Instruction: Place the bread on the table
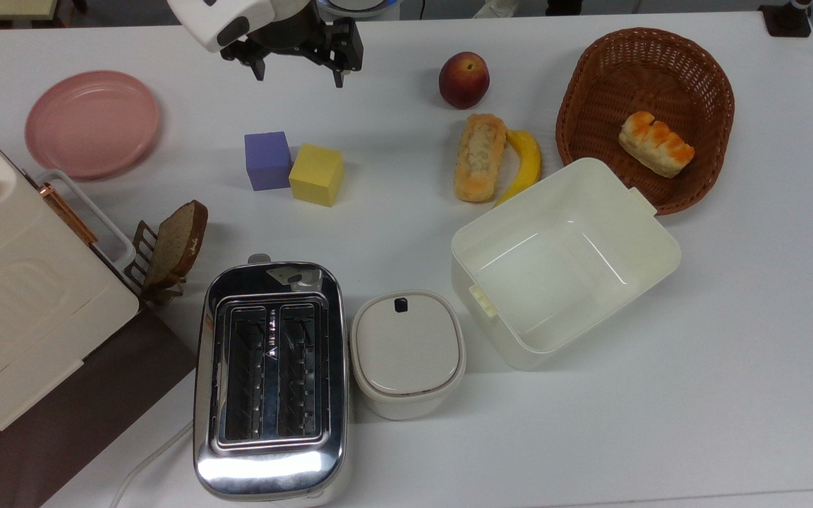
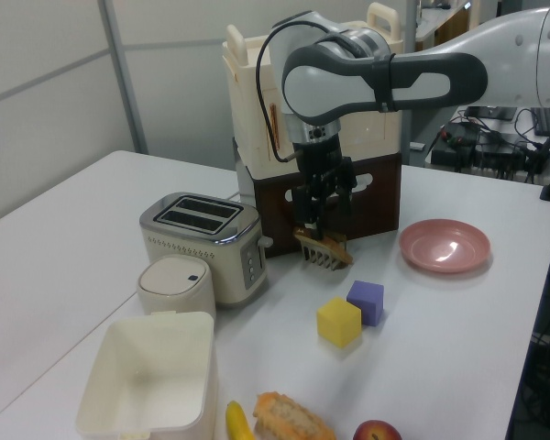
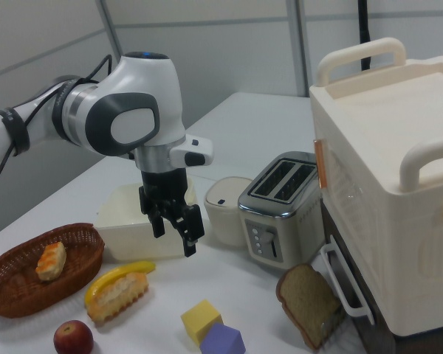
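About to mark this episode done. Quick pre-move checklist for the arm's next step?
1. Bread on the table, outside the tub: ok.
2. Bread settled: lies underside up against the banana; stability cannot tell.
3. Gripper open and holding nothing: ok.
4. Gripper apart from the bread, toward the top view's left: ok.
5. Blocks lie below the gripper in the top view; height margin cannot tell.
6. Bun in the basket, untouched: ok.

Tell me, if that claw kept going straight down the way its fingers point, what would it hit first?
Most likely the bare table. The gripper is open, pointing down, holding nothing. The purple cube and yellow cube lie beside that line, though depth is hard to judge.
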